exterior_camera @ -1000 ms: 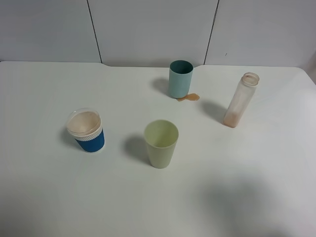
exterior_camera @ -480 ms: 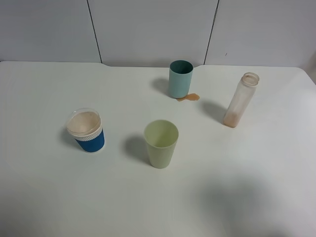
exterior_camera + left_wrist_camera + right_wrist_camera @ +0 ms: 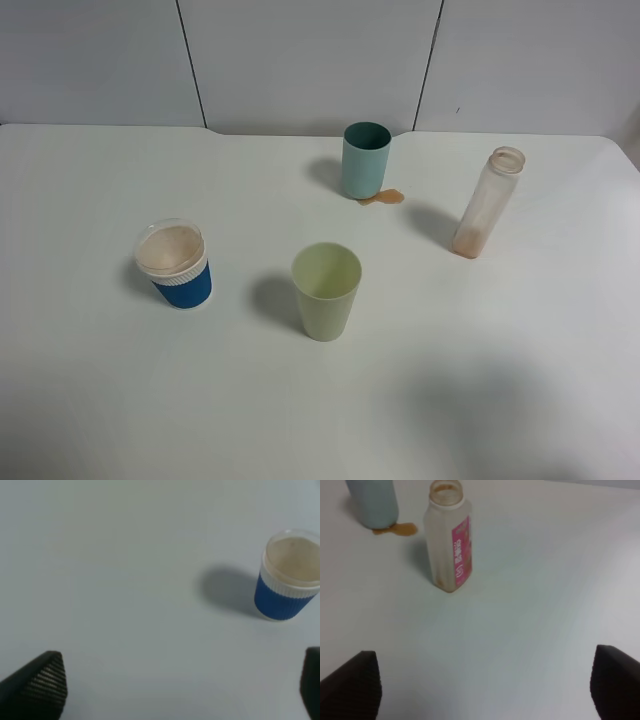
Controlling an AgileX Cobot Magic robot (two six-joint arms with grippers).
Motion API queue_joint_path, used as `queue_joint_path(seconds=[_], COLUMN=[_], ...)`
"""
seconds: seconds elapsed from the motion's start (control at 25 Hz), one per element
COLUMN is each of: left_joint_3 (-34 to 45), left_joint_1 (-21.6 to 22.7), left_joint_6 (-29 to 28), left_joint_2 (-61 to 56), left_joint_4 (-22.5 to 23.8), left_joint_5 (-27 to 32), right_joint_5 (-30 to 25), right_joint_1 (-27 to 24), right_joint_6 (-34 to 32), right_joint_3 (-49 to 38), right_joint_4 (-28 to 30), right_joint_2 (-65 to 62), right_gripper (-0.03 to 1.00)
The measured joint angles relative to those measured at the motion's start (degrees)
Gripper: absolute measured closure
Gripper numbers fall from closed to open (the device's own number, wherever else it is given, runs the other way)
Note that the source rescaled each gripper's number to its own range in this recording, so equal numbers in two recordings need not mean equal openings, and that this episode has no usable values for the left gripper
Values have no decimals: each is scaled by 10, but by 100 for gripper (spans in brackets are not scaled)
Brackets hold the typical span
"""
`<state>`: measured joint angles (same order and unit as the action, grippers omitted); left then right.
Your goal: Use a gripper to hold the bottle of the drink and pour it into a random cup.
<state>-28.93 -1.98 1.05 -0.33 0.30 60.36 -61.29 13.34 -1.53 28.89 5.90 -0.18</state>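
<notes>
Right wrist view shows the right gripper (image 3: pixel 480 680) spread wide and empty, well short of the bottle (image 3: pixel 449 540), which stands upright near the teal cup (image 3: pixel 366 160) and a brown spill (image 3: pixel 383 197). A careless approach could topple the uncapped, nearly empty bottle.

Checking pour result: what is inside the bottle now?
The bottle stands uncapped, nearly empty: brown residue on its walls and bottom. Its label hides part of the inside.

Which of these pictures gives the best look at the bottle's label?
The right wrist view: the bottle stands close, its pink label facing the camera. The high exterior view shows the bottle small, label side hidden. The left wrist view misses it altogether.
</notes>
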Motion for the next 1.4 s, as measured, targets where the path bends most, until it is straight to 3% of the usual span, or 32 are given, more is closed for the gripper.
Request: queue_joint_path(seconds=[0.48,1.4], left_joint_3=[0,0], left_joint_1=[0,0], left_joint_6=[0,0], left_joint_2=[0,0], left_joint_4=[0,0], left_joint_5=[0,0], right_joint_5=[0,0], right_joint_1=[-174,-181], right_joint_6=[0,0], right_joint_3=[0,0], right_joint_4=[-1,-1], right_joint_2=[0,0], right_gripper=[3,3])
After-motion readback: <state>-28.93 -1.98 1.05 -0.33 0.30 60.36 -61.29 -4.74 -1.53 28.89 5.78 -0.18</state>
